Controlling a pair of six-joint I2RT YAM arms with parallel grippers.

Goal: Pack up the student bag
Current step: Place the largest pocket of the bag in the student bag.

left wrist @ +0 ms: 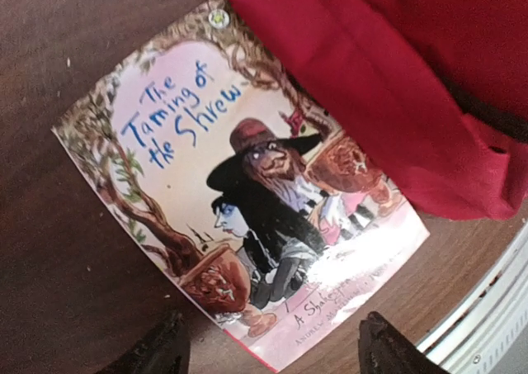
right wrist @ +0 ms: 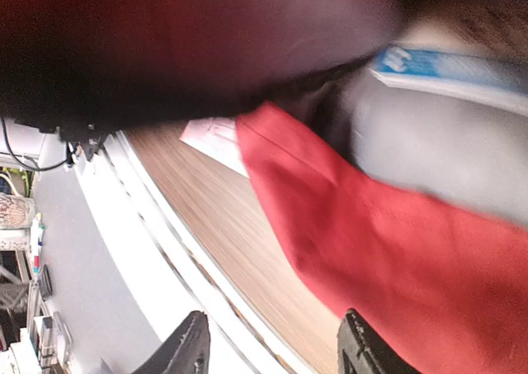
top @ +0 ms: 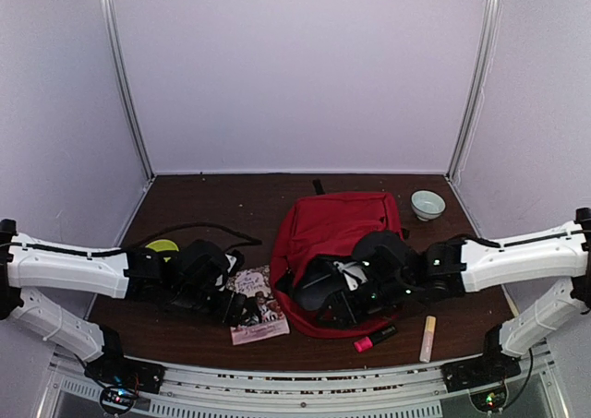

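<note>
left gripper (left wrist: 272, 356) hovering jaws-wide, Taming of the Shrew book (left wrist: 239, 192) lying just beneath; right gripper (right wrist: 276, 353) sitting wide, student bag (right wrist: 396, 250) edge touching it.

The student bag (left wrist: 396, 77) lies along one long side of the book (left wrist: 231, 192) (bag interior blurred up close).

Matt, soft red cloth on the student bag (left wrist: 396, 85). Glossy printed paper on the book (left wrist: 239, 192) cover, glare at its lower edge. Smooth dark wood grain, faint sheen, on the table (left wrist: 66, 267). Smooth, glazed-looking bowl (top: 428, 204). Ribbed pale metal rail (left wrist: 487, 308).
</note>
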